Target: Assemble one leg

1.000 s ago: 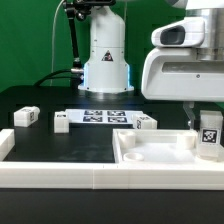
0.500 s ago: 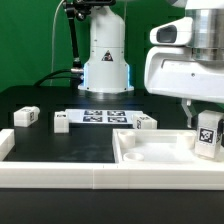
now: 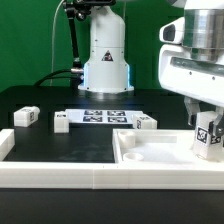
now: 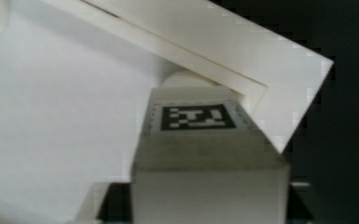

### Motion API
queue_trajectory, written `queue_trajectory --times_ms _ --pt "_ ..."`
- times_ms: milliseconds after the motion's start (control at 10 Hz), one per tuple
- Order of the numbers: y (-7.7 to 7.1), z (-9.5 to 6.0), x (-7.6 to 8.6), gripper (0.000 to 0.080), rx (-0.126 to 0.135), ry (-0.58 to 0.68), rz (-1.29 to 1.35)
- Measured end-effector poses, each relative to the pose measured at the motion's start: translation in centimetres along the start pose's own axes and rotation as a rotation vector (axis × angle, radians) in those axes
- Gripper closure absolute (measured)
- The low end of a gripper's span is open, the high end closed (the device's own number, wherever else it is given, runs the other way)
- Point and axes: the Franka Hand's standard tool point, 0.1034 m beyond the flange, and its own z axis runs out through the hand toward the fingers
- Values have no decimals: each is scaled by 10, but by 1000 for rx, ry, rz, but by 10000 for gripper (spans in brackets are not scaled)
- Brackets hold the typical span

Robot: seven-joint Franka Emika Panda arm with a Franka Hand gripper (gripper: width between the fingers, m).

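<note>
The leg (image 3: 208, 137) sits at 3 o'clock in the exterior view, and the rest of the scene is told here from 9 o'clock across to it.

At 9 o'clock a first spare block (image 3: 26, 116) lies on the black table (image 3: 60, 145). Just toward 3 o'clock from it a second spare block (image 3: 61, 122) lies, its marker facing up. Next comes the marker board (image 3: 105, 116), flat on the table near the centre, with the arm's base (image 3: 105, 62) rising behind it at 12 o'clock. A third spare block (image 3: 146, 123) lies at the board's 3 o'clock end, just beside the far rim of the panel (image 3: 150, 152). This large flat white panel with a raised rim lies in the right half of the picture.

At 3 o'clock the gripper (image 3: 207, 124) comes down from above and is clamped on the leg, one of its fingers (image 3: 192, 112) pressed to each side. The leg is at the panel's corner, its black-and-white marker (image 3: 208, 130) toward the camera. Whether its lower end touches the panel cannot be told.

In the wrist view the leg (image 4: 202, 165) runs out from between the fingers, marker (image 4: 197, 117) up, its far end at the panel's (image 4: 69, 100) raised corner rim.
</note>
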Motion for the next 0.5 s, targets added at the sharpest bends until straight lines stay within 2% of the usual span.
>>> queue_trajectory --times_ms 300,500 --pt "1 0 1 507 2 -22 138" --pt "1 1 1 498 4 -21 109"
